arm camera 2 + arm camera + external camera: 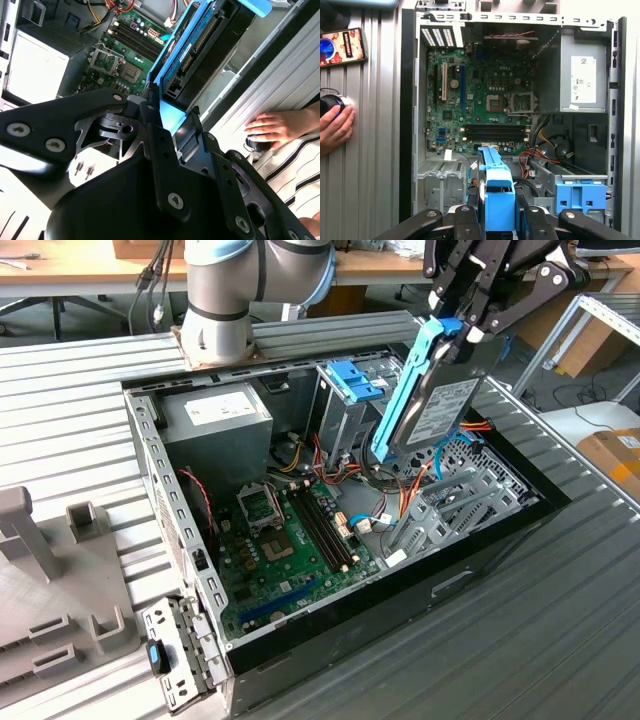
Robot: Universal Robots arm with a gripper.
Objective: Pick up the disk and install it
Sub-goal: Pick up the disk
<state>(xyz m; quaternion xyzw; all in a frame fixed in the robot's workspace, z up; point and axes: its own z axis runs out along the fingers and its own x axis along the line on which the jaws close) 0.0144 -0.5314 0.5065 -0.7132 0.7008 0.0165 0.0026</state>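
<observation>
I judge the disk dense and stiff: a metal slab, weighty for its size, that won't bend but won't forgive a knock against sheet metal. Its flat faces look smooth and could slip, and the blue rails along its long edges are plastic and probably give a little. I think the safest hold is across those two railed edges, clear of the label and of the connector end that shows in the second wrist view.

The claw is closed on the disk at its upper end, so most of the weight hangs below the grip. From here I'd say it could swing if the squeeze is light. In the first wrist view the black fingers sit tight on either side of the blue rail, with no gap that I can make out.

The disk is in the air, on edge and tilted, above the open case at the exterior view's right. Its lower end is over the grey bay and near the cables. I cannot tell whether it touches them. It hangs just beside the cage with the blue latch.

A person's hand rests on the table beside the case.
</observation>
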